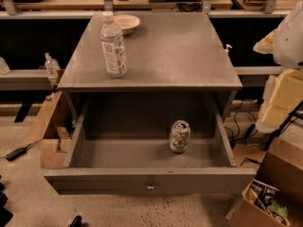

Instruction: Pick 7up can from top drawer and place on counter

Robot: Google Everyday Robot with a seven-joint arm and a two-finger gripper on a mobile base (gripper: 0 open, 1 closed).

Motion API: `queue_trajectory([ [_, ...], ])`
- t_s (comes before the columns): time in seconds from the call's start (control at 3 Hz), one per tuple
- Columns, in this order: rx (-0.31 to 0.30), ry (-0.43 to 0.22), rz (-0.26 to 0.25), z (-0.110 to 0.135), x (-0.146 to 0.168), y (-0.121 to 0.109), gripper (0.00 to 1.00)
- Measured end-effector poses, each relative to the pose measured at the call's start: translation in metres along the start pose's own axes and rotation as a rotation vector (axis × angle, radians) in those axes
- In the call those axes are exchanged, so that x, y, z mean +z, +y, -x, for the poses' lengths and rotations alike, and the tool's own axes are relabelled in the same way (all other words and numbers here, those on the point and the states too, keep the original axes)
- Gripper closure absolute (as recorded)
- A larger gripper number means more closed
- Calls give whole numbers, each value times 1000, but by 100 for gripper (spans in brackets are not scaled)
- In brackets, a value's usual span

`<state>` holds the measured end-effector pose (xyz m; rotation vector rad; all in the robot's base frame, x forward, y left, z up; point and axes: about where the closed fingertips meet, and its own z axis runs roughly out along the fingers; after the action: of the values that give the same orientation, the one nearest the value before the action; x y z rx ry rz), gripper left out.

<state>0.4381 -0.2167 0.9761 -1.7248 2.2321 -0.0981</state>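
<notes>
1. Top drawer (118, 179): pulled open, round knob (150, 187) facing me.
2. 7up can (180, 136): upright on the drawer floor, right half, near the right wall.
3. Counter (180, 56): water bottle (113, 46) upright at left, with a bowl (126, 22) behind it at the far edge.
4. Gripper: at the right edge of my view, open and empty.

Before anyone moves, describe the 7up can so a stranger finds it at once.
Find the square grey counter, with the top drawer pulled open below it. Inside, near its right wall, stands the 7up can, apart from the gripper at the picture's right edge. It is short and silver-white, unlike the taller clear water bottle up top.
</notes>
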Motion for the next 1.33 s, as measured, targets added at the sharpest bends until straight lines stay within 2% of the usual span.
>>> queue_trajectory([
  [0.33,0,0,0,0,0,0,0],
  [0.67,14,-88,-4,1,16,-3,0],
  [1.0,53,-365,17,-11,94,-11,0],
  [1.33,64,-603,-22,10,122,-31,0],
])
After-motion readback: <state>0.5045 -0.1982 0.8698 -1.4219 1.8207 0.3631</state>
